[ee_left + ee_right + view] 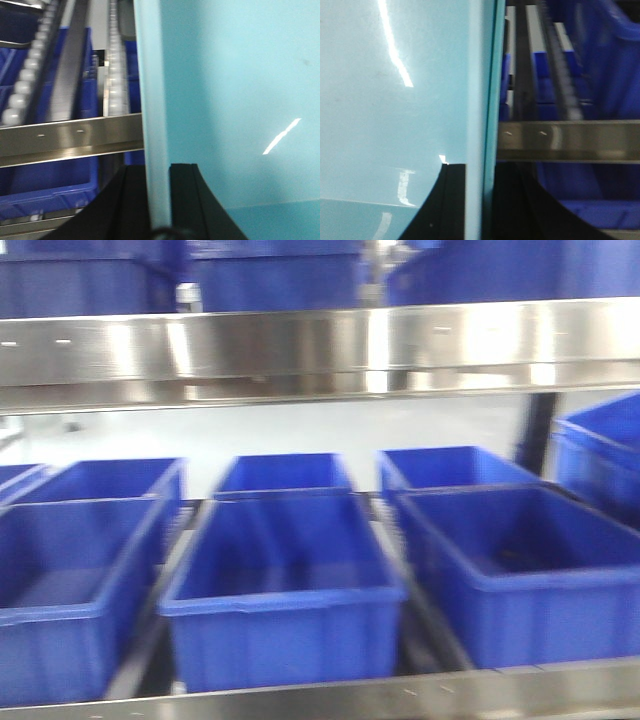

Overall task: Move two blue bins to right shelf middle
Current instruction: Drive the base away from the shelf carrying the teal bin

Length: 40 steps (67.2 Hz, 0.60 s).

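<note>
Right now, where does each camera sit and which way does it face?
Front: looks head-on at a steel rail above rows of dark blue bins; none of the robot shows.
Left wrist: looks along the left fingers, which straddle the pale blue bin wall; rail and dark blue bins at left.
Right wrist: mirrored; right fingers straddle a pale wall; rail and dark blue bins at right.
Shared: both wrists see a pale wall and a rail; all three see dark blue bins.
</note>
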Available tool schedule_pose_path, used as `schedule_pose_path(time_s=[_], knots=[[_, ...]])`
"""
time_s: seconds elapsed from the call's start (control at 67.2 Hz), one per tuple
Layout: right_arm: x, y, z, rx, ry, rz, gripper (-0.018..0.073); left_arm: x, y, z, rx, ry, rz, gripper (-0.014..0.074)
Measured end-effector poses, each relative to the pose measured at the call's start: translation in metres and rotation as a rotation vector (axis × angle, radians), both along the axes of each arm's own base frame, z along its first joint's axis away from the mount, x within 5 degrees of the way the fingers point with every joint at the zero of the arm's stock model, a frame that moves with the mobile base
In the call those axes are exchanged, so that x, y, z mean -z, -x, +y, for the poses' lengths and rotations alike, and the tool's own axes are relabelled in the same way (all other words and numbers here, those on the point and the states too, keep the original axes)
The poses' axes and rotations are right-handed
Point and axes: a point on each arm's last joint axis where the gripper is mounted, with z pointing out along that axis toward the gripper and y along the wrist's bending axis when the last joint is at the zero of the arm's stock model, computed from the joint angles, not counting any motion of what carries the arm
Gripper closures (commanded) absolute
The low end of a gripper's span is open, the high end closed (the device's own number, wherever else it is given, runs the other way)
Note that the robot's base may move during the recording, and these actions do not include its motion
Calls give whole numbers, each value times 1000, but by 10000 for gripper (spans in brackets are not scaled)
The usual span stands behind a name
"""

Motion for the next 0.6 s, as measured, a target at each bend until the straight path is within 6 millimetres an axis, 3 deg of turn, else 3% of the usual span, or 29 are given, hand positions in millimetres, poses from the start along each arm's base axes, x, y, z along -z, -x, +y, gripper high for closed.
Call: schedule_pose_path(time_s=[0.595], knots=[[0, 0, 0, -1, -1, -4, 724, 0, 0, 0, 1, 1, -3, 707]])
